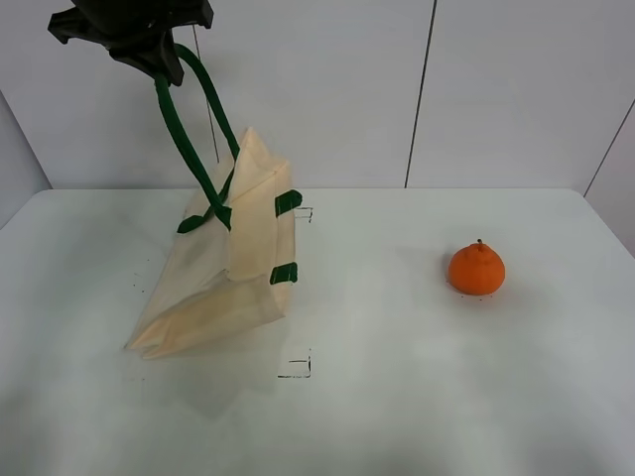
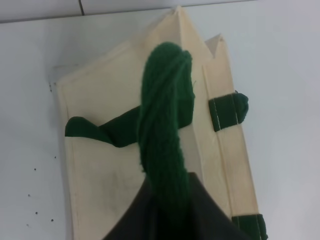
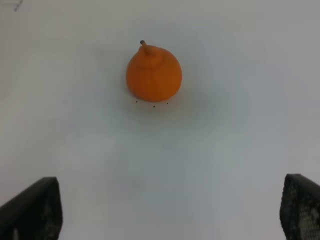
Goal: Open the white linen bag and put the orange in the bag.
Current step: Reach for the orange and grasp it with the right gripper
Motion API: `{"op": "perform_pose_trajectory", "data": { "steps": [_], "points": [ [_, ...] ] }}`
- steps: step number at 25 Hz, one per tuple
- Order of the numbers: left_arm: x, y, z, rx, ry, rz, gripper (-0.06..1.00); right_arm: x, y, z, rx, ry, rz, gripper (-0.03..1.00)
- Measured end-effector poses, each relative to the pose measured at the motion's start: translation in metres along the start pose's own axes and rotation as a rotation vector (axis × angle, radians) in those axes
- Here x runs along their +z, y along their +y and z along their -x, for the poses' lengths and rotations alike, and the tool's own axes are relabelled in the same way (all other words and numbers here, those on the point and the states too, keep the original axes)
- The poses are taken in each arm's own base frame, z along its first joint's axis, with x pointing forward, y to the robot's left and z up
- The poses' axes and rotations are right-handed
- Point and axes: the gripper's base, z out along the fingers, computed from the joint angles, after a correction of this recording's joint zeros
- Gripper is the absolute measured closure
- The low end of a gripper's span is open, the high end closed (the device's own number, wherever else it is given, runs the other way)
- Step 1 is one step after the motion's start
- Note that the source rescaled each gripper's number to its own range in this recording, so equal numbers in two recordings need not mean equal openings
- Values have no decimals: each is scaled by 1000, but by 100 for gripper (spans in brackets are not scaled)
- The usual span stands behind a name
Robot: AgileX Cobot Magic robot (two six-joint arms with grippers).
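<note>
- White table, pale wall behind.
- Your left gripper pinches the green handles above the white linen bag — bag tilted.
- The orange sits well apart from the bag; right gripper spread wide.

A white table meets a pale wall. Two small black corner marks sit on the tabletop.
</note>
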Motion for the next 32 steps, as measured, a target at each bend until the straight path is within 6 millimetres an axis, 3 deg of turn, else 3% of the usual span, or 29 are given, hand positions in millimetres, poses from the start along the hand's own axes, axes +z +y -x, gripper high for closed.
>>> {"op": "perform_pose_trajectory", "data": {
  "steps": [4,8,13,17,23,32],
  "points": [
    [0,0,0,0,0,-2,94,49,0,52,5,161,-4,-3],
    [0,0,0,0,1,-5,94,125,-1,97,9,346,-7,-3],
    [0,0,0,2,1,-5,94,210,-2,131,11,553,-8,-3],
    [0,0,0,2,1,-5,94,261,-1,142,5,674,-5,-3],
    [0,0,0,3,1,-5,94,302,21,152,-36,685,18,-3],
    [0,0,0,3,1,-5,94,312,23,149,-28,696,5,-3]
  ]
}}
